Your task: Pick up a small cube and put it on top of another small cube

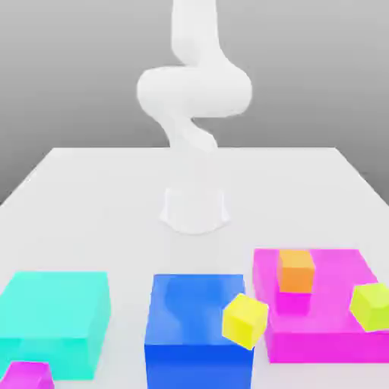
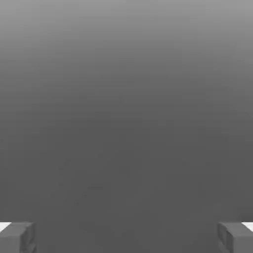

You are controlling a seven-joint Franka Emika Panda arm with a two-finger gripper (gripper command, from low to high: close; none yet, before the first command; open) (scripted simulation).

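The small magenta cube [image 1: 29, 375] lies at the table's front edge on the exterior view's left, just in front of a big cyan block. The small pure-yellow cube [image 1: 245, 320] sits tilted against the front right corner of a big blue block. In the hand view my gripper [image 2: 126, 238] is open, its two grey fingertips [image 2: 17, 237] standing far apart with nothing between them and only plain grey beyond. The white arm [image 1: 194, 91] rises from its base at the table's middle and bends upward.
A big cyan block [image 1: 53, 311], a big blue block [image 1: 194, 327] and a large flat magenta block [image 1: 334, 334] line the front of the white table [image 1: 91, 190]. An orange small cube [image 1: 296, 271] and a lime-yellow small cube [image 1: 371, 305] rest on the magenta block.
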